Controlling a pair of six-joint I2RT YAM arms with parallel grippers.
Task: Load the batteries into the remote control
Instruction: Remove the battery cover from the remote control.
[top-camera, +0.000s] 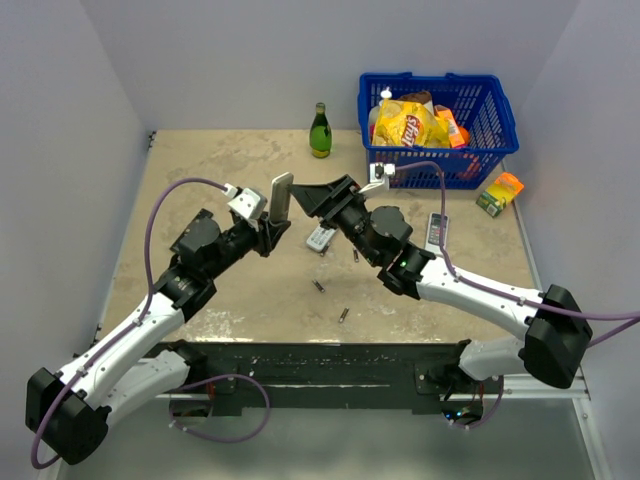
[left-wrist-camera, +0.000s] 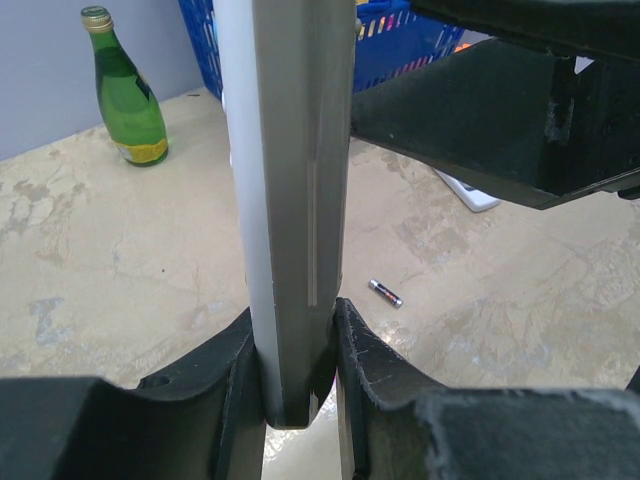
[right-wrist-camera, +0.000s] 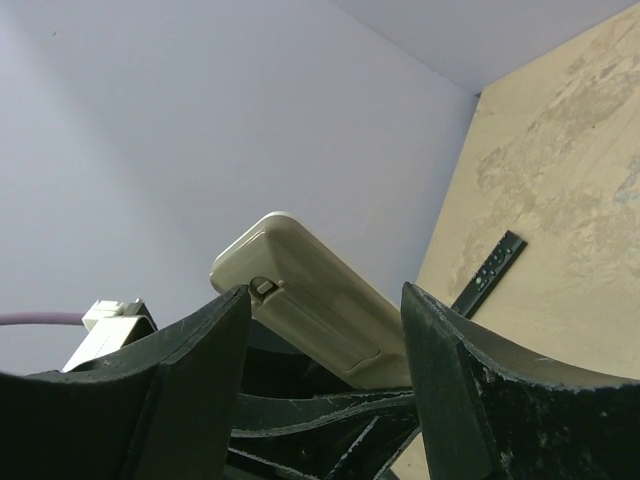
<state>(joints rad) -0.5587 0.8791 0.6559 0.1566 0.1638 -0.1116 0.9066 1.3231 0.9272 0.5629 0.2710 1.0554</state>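
My left gripper (top-camera: 272, 230) is shut on the lower end of the remote control (top-camera: 281, 198) and holds it upright above the table. In the left wrist view the remote (left-wrist-camera: 290, 180) stands edge-on between the jaws of that gripper (left-wrist-camera: 293, 312). My right gripper (top-camera: 306, 195) is open, level with the remote's upper part. In the right wrist view its jaws (right-wrist-camera: 325, 292) stand apart on either side of the remote's beige back (right-wrist-camera: 330, 315), whose battery cover looks closed. Four batteries (top-camera: 355, 255) (top-camera: 320, 286) (top-camera: 343, 315) lie on the table; one battery (left-wrist-camera: 385, 292) shows in the left wrist view.
A white remote (top-camera: 320, 238) and another remote (top-camera: 437, 232) lie on the table. A green bottle (top-camera: 320, 130) and a blue basket (top-camera: 500, 125) of snacks stand at the back. A small orange-green box (top-camera: 500, 193) lies at the right. A long black strip (right-wrist-camera: 490, 272) lies on the table.
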